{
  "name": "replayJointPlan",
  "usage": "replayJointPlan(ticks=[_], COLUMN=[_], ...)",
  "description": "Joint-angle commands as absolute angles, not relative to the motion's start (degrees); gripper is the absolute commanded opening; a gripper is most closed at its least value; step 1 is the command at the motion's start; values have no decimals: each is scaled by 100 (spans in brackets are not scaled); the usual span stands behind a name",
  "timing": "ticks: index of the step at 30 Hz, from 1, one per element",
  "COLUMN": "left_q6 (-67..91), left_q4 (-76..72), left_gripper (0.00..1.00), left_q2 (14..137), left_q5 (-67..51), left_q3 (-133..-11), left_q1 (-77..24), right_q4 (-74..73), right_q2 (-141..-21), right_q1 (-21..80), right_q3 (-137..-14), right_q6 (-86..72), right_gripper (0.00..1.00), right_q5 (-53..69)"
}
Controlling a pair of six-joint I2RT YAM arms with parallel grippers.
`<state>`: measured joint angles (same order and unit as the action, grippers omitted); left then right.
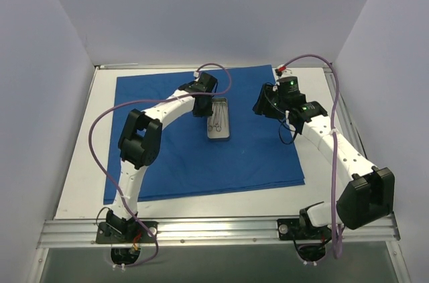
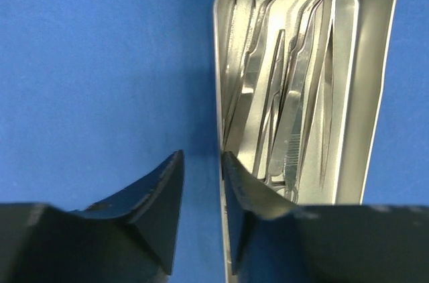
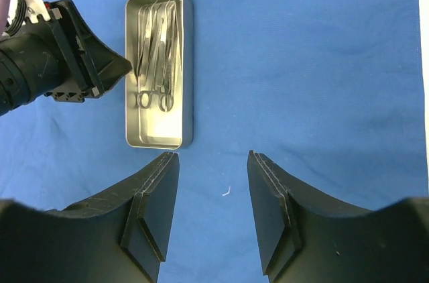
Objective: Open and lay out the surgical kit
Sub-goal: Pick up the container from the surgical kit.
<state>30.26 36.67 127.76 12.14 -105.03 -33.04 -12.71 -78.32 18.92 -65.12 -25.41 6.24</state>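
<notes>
The surgical kit's royal-blue cloth [image 1: 201, 162] lies spread flat on the table. On its middle stands a small metal tray [image 1: 219, 135] holding several thin instruments [image 2: 295, 95]. My left gripper [image 2: 201, 157] is open and hangs low at the tray's [image 2: 375, 95] left wall. That wall runs up between the jaws, close beside the right finger. In the right wrist view the tray [image 3: 155, 137] and its instruments [image 3: 157, 48] sit ahead to the left. My right gripper [image 3: 212, 155] is open over bare cloth [image 3: 301, 62], short of the tray, with nothing between its fingers.
White table [image 1: 80, 182] shows around the cloth on all sides. A metal rail [image 1: 221, 229] runs along the near edge, and pale walls close in left, right and back. Purple cables [image 1: 97, 142] loop off both arms. A tiny white fleck [image 3: 226, 192] lies on the cloth.
</notes>
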Motion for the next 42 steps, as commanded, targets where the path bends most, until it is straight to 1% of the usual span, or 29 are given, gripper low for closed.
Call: replayJointPlan(ticks=[1, 3, 4, 9, 10, 11, 17, 21, 26, 31, 34, 38, 42], left_q6=[3085, 3085, 3085, 2936, 2901, 2892, 2725, 2637, 2259, 1881, 1322, 511, 10], left_q4=[3639, 3612, 3612, 3726, 3779, 3788, 3929, 3858, 4069, 3587, 3377, 2910, 2620], left_gripper=[37, 34, 30, 18, 6, 2, 2, 2, 2, 2, 2, 2, 2], left_q2=[12920, 12972, 12990, 13069, 13087, 13061, 12491, 11753, 10778, 9819, 9379, 8965, 8894], left_q5=[1213, 1160, 1151, 1081, 1020, 985, 958, 861, 1326, 1599, 1775, 1460, 757], left_q3=[-10758, -10758, -10784, -11003, -11082, -11100, -10969, -10172, -9362, -8063, -7665, -7016, -6812], left_q1=[-3331, -3331, -3322, -3313, -3287, -3270, -3060, -2760, -2470, -1997, -1645, -1249, -801], right_q4=[-1336, -1345, -1353, -1397, -1389, -1389, -1327, -1248, -1213, -1160, -1195, -1195, -1230], right_q2=[-7752, -7734, -7726, -7717, -7708, -7708, -7796, -7919, -8015, -8138, -8183, -8200, -8253], right_q1=[1925, 1925, 1925, 1925, 1925, 1925, 1942, 2021, 2171, 2355, 2452, 2513, 2558], right_q3=[-6522, -6495, -6486, -6478, -6478, -6478, -6478, -6477, -6495, -6495, -6556, -6600, -6644], right_q6=[-2514, -2505, -2505, -2531, -2531, -2531, -2549, -2593, -2610, -2619, -2584, -2549, -2505], right_gripper=[46, 46, 46, 46, 47, 47, 47, 47, 47, 47, 47, 47, 47], right_q5=[580, 545, 519, 510, 510, 510, 623, 685, 694, 677, 659, 606, 607])
